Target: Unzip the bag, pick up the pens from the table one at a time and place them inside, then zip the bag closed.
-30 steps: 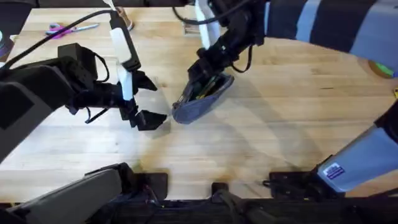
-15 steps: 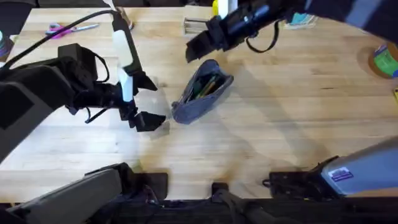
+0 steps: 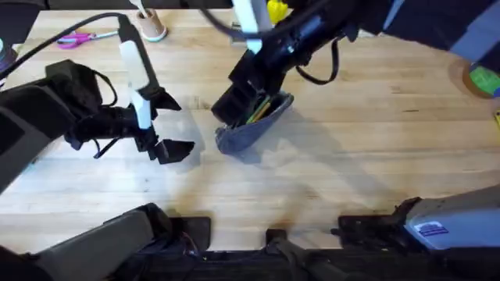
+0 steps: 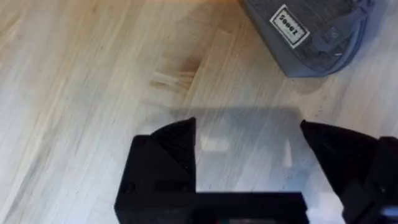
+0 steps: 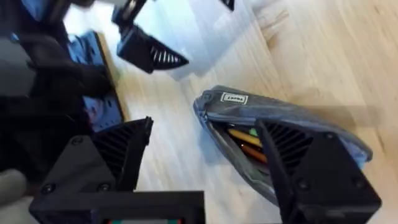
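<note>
The blue-grey bag lies on the table with its zipper open. A yellow-orange pen and a green pen show inside its mouth; in the overhead view the pens appear as a streak. My right gripper hovers open over the bag's far end, with the bag beneath and between its fingers. My left gripper stands open just left of the bag with nothing in it. Its wrist view has the labelled end of the bag beyond the fingers.
Pink-handled scissors lie at the table's far left. A small cup and a yellow object stand along the back edge. A green roll sits at the far right. Bare wood spreads right and in front of the bag.
My right gripper lifted off the bag toward the back of the table, then came back down over the bag's mouth. The left gripper slid slightly left, still open.
</note>
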{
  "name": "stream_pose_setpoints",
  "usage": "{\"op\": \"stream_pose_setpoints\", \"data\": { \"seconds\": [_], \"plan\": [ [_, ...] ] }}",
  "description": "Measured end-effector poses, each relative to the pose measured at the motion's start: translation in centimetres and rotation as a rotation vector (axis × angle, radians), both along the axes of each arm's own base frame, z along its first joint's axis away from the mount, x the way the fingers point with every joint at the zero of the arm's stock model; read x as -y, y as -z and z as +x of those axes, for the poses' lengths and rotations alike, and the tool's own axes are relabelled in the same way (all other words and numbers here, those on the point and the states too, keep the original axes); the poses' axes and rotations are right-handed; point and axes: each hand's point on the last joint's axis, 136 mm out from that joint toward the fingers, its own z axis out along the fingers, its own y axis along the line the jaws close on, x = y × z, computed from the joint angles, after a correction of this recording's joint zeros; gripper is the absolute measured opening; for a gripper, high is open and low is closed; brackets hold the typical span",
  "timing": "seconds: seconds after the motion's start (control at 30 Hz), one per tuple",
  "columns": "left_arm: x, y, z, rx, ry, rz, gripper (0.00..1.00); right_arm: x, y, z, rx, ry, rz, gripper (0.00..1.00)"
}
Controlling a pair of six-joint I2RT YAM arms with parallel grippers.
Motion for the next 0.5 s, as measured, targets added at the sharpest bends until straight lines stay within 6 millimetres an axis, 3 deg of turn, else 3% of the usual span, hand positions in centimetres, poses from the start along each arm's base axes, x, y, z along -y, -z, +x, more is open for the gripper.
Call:
{"op": "stream_pose_setpoints", "data": {
  "seconds": [0.2, 0.5],
  "plan": [
    [-0.5, -0.3, 0.2, 0.027, -0.011, -0.013, 0.993, -1.5, 1.2, -1.6, 0.025, -0.062, -0.049, 0.996],
    [-1.0, 0.4, -0.5, -0.013, -0.013, 0.031, 0.993, -4.0, 5.4, -3.7, -0.024, -0.148, -0.126, 0.997]
  ]
}}
